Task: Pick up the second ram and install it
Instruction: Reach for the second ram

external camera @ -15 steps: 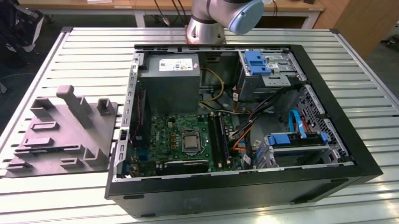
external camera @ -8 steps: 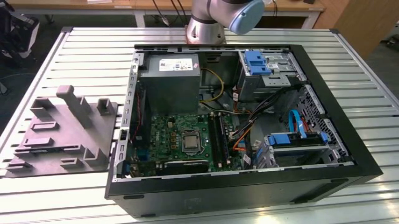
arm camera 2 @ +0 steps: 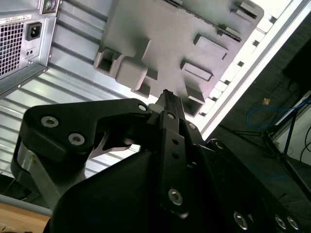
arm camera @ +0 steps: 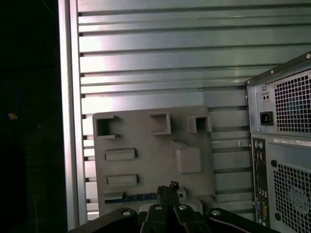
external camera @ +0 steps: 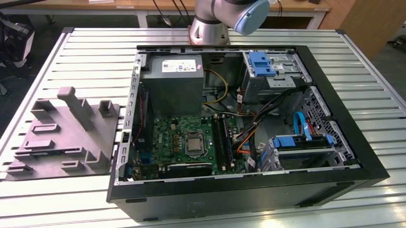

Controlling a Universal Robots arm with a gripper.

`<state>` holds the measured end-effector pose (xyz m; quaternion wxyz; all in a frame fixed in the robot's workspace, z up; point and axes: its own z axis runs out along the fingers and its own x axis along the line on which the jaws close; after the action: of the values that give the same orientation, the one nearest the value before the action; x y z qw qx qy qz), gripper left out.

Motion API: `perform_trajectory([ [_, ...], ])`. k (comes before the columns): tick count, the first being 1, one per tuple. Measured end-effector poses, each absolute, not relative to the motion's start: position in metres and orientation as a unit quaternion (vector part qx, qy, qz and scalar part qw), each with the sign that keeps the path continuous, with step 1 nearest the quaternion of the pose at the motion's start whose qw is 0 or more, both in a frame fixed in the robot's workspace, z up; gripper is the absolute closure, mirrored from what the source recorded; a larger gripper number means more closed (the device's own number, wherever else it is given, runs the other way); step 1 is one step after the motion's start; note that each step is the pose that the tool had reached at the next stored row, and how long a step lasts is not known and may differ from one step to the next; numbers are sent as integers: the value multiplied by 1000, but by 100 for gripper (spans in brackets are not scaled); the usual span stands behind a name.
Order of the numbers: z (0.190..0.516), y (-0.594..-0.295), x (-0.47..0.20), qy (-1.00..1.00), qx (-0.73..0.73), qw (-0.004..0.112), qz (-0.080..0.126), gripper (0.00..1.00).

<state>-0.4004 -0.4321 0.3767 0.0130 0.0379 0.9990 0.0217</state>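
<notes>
Arm (external camera: 222, 19) cut off by exterior view's top edge. First wrist view: second ram (arm camera: 129, 198) in tray (arm camera: 146, 145) slot, one end hidden behind gripper (arm camera: 167, 187); chips too small to tell.

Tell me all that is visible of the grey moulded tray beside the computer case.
The grey tray looks like moulded plastic: a flat slab with upright posts and rectangular recesses. It lies flat on the slatted metal table, close beside the open computer case, on the exterior view's left. The pincer hangs over one edge of it.
</notes>
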Motion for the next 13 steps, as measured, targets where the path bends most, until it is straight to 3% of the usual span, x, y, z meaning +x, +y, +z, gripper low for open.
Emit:
perform_trajectory([
  [13, 366, -449, -405, 999, 38, 12, 22, 90],
])
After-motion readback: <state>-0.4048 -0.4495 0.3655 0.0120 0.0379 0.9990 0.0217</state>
